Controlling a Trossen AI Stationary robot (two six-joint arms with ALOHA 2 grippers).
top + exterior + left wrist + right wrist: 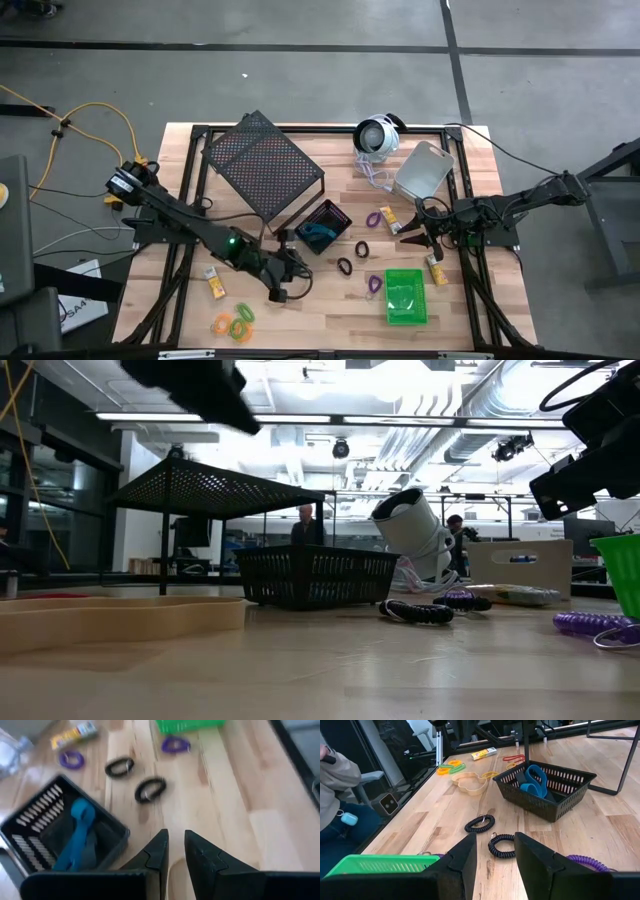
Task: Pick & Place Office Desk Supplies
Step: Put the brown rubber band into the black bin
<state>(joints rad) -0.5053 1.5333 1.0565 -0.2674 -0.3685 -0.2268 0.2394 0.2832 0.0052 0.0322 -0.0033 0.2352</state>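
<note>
**A:** Those two black coil loops [480,824] lie on bare wood between the black bin [322,226] and the green bin [405,296]. How would they handle?

**B:** I'd guess light, soft and springy, so they'd squash and could slide. I'd pinch across one side of the ring, not the middle hole. The right gripper [495,862] hangs just short of them with its jaws apart and empty. The left gripper [176,851] sits by the black bin, jaws nearly together with a narrow gap, holding nothing.
</note>
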